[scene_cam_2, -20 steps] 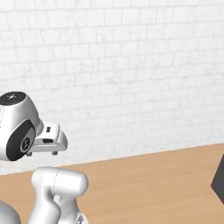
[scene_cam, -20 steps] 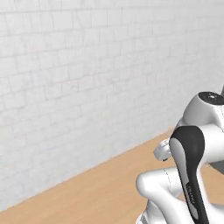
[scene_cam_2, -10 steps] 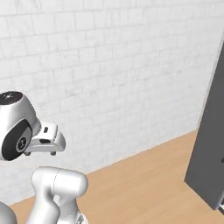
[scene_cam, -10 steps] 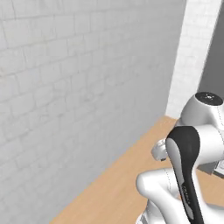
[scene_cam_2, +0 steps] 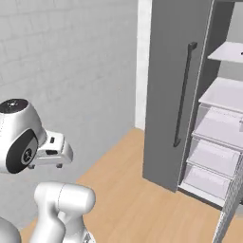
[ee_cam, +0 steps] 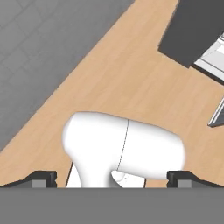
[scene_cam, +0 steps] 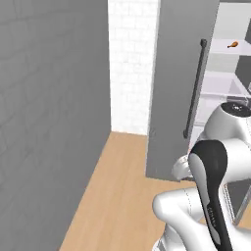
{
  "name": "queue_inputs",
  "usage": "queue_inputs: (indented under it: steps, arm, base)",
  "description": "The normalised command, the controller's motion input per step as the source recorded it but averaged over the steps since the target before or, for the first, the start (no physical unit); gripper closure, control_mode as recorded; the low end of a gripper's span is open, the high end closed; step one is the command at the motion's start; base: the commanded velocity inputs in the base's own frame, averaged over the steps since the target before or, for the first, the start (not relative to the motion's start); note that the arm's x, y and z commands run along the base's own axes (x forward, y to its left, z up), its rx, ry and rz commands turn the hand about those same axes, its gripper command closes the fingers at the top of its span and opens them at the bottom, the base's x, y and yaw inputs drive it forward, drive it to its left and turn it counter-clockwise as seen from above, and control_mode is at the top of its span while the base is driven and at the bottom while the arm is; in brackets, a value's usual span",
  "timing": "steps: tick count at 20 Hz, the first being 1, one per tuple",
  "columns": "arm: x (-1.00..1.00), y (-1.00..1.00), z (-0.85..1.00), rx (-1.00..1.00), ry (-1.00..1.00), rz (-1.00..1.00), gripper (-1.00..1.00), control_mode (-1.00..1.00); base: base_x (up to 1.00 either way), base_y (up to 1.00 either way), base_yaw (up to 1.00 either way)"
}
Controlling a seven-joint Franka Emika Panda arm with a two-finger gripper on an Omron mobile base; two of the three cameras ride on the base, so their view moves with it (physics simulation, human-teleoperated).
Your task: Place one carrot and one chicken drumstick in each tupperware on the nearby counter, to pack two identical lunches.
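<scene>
1. One tall grey fridge [scene_cam_2: 171, 95], door swung open beside the white brick wall [scene_cam: 130, 63], shelves [scene_cam_2: 223, 92] bared for reaching food.
2. Wood floor [scene_cam: 117, 196] underfoot, leading to it.
3. Gripper [ee_cam: 111, 178] tucked over the base, pointing down, fingers spread wide, holding nothing.
4. Chicken drumstick [scene_cam: 233, 45] lying on an upper shelf, well apart from the gripper.

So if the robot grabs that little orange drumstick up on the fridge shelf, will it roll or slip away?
The chicken drumstick looks small with one thin end, so it may pivot or slip when pinched. It lies flat on the shelf, so a nudge would probably spin it, not roll it far.
</scene>
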Motion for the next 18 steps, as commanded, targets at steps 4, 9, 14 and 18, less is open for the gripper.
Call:
queue_inputs:
  steps: [4, 9, 14, 18]
  arm:
    - [0.0, 0.0, 0.0, 0.0, 0.0, 0.0, -1.0, 1.0]
    - [0.0, 0.0, 0.0, 0.0, 0.0, 0.0, -1.0, 1.0]
    - [0.0, 0.0, 0.0, 0.0, 0.0, 0.0, -1.0, 1.0]
    - [0.0, 0.0, 0.0, 0.0, 0.0, 0.0, -1.0, 1.0]
  base:
    - [0.36, -0.08, -0.77]
    - [0.91, -0.37, -0.46]
    - [1.0, -0.03, -0.22]
    - [0.78, -0.07, -0.23]
